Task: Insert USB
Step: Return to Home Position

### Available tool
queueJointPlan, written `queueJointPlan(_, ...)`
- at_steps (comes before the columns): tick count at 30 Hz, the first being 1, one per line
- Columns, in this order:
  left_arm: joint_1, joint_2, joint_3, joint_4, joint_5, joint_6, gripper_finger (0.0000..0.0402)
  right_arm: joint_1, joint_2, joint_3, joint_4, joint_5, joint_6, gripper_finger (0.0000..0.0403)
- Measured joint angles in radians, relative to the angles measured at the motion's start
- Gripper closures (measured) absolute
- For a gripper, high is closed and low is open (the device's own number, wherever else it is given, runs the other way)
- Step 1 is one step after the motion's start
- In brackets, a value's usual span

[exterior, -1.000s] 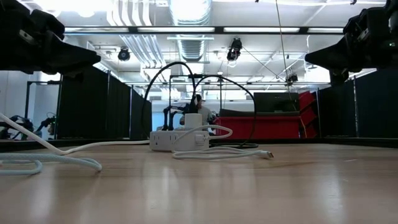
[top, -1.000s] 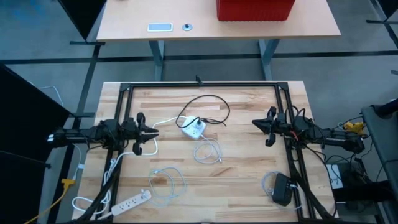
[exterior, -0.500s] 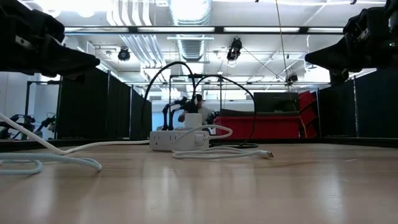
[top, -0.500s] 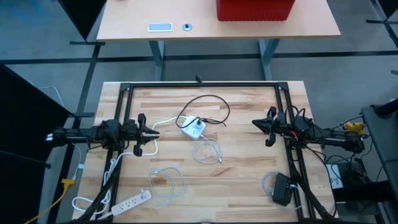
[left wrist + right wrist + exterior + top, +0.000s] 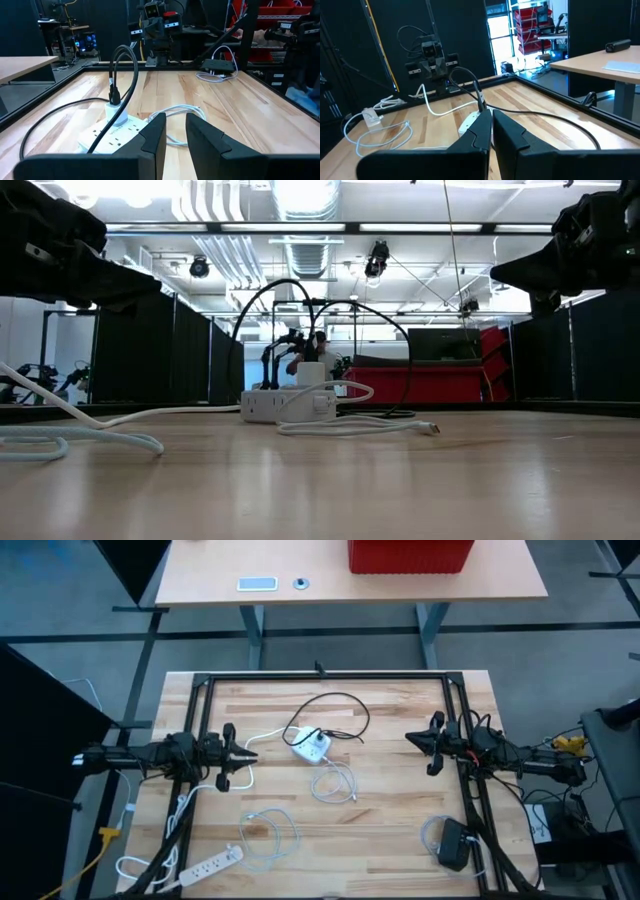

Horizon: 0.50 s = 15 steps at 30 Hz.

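Observation:
A white power hub (image 5: 312,747) lies flat near the table's middle, with a black cord (image 5: 340,705) plugged into it and looping toward the far side. A coiled white USB cable (image 5: 335,783) lies just near of the hub, its plug end (image 5: 432,428) on the wood. My left gripper (image 5: 248,752) hovers left of the hub, slightly open, pointing at it (image 5: 117,132). My right gripper (image 5: 410,737) hovers right of the hub, shut, also pointing at it (image 5: 470,122). Both are raised above the table in the low view, left (image 5: 150,280) and right (image 5: 497,275).
A second loose white cable (image 5: 270,830) and a long white power strip (image 5: 215,862) lie at the near left. A black adapter (image 5: 452,843) with its cord sits at the near right. A black frame (image 5: 320,677) borders the work area. Bare wood lies between hub and right gripper.

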Motion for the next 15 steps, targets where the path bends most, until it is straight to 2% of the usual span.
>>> queueJointPlan(15, 0.000, 0.006, 0.000, 0.000, 0.000, 0.000, 0.0338, 0.000, 0.000, 0.000, 0.000, 0.000, 0.000, 0.0403)
